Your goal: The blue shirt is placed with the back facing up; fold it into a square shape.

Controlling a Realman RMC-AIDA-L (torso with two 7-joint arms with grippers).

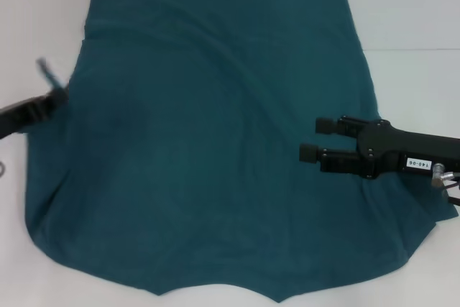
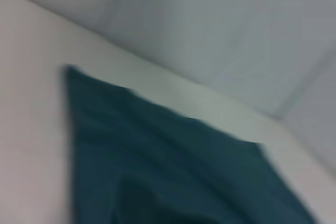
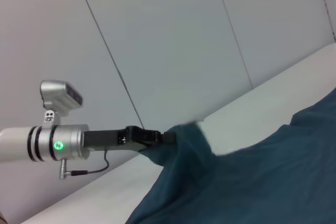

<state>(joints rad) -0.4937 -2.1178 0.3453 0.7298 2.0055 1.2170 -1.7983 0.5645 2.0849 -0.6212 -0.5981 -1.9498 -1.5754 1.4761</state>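
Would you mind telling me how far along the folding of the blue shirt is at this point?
Early stage. Done: the blue shirt lies spread on the table, and a sleeve sticks out at the right. In hand: the left gripper is shut on the shirt's left edge, lifting it. The right gripper hovers open over the right side. Left: folding the sides and halving into a square.
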